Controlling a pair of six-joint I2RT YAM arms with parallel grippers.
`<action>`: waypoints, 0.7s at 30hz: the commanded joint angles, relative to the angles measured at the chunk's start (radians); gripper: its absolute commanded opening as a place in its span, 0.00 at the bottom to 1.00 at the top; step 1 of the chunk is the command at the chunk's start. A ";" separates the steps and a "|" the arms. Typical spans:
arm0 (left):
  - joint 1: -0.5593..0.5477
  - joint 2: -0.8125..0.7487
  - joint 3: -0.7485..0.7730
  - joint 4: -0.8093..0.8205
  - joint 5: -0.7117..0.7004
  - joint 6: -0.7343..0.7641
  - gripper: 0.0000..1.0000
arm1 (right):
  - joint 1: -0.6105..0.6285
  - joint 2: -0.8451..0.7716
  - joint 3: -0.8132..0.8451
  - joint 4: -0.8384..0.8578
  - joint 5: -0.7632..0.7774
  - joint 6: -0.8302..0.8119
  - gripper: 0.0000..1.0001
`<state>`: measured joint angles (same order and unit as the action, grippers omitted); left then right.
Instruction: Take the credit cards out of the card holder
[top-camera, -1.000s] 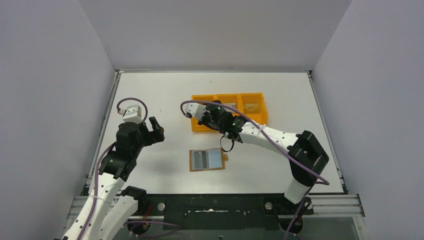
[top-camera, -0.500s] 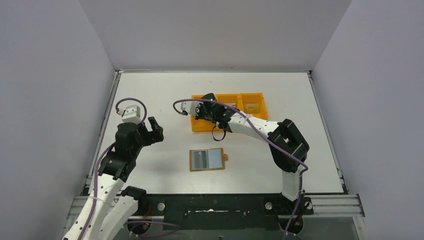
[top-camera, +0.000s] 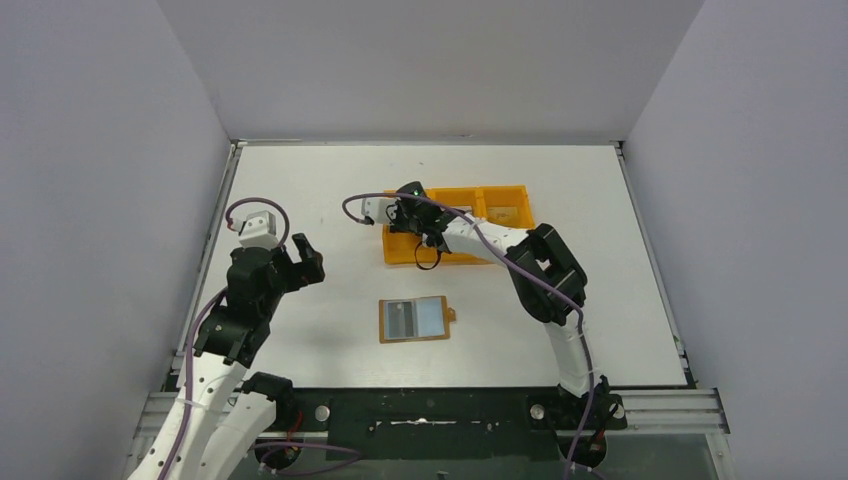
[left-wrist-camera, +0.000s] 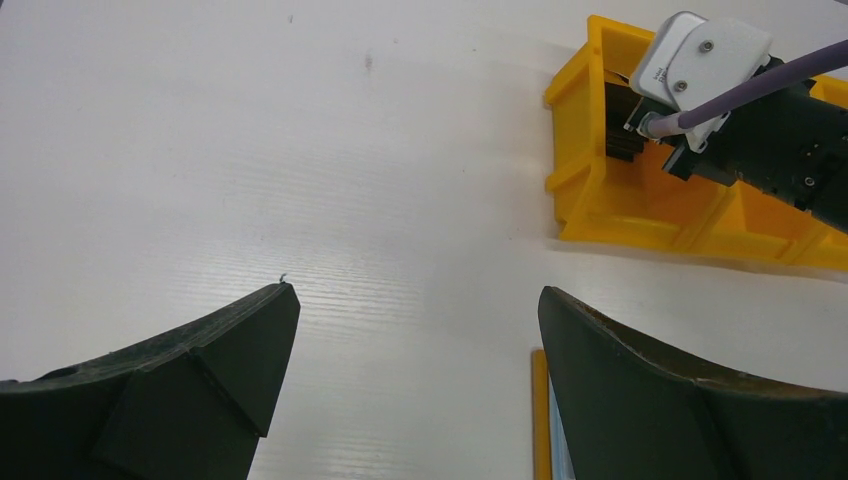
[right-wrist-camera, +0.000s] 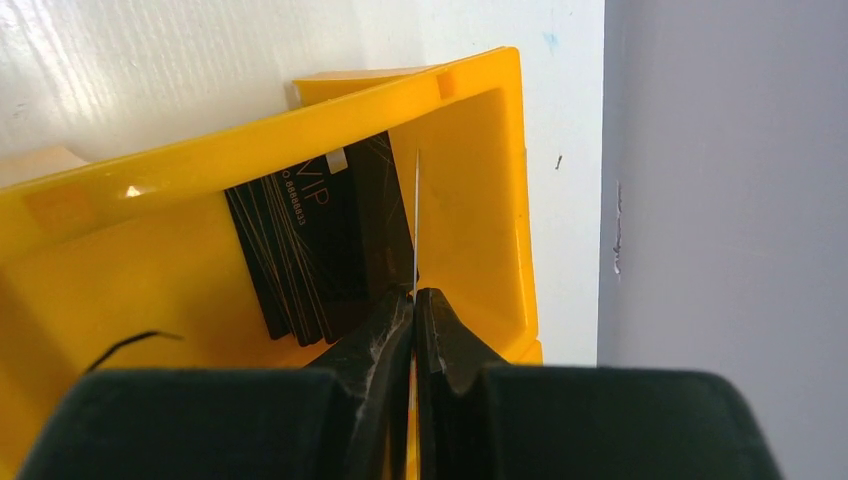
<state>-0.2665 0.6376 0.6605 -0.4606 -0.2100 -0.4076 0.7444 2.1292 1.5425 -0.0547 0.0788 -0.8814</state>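
The tan card holder (top-camera: 415, 319) lies open on the table, with a grey-blue credit card (top-camera: 431, 316) showing in it. Its edge (left-wrist-camera: 540, 420) peeks beside my left gripper's right finger. My left gripper (top-camera: 306, 257) (left-wrist-camera: 415, 290) hangs open over bare table to its left, holding nothing. Over the left compartment of the orange tray (right-wrist-camera: 470, 180), my right gripper (top-camera: 400, 222) (right-wrist-camera: 414, 292) is shut on a thin card (right-wrist-camera: 416, 220) seen edge-on. Several dark cards (right-wrist-camera: 320, 240) lean stacked in that compartment.
The orange tray (top-camera: 505, 190) (left-wrist-camera: 600, 210) has three compartments and sits behind the card holder; tan items (top-camera: 503, 213) lie in its other compartments. The right arm's cable loops over the tray front. White walls enclose the table on three sides.
The right gripper has moved lower over the tray's left compartment, and the arm's elbow has folded inward. The left arm barely moved.
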 joint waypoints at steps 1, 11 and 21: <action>0.007 -0.009 0.007 0.047 -0.006 -0.005 0.92 | -0.010 0.017 0.059 0.055 0.002 -0.051 0.01; 0.008 -0.023 0.001 0.054 -0.014 -0.007 0.92 | -0.025 0.064 0.070 0.074 -0.060 -0.068 0.12; 0.009 -0.016 0.001 0.059 -0.007 -0.007 0.92 | -0.033 0.060 0.067 0.064 -0.079 -0.030 0.18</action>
<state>-0.2665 0.6254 0.6502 -0.4599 -0.2100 -0.4107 0.7185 2.2192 1.5734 -0.0311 0.0174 -0.9318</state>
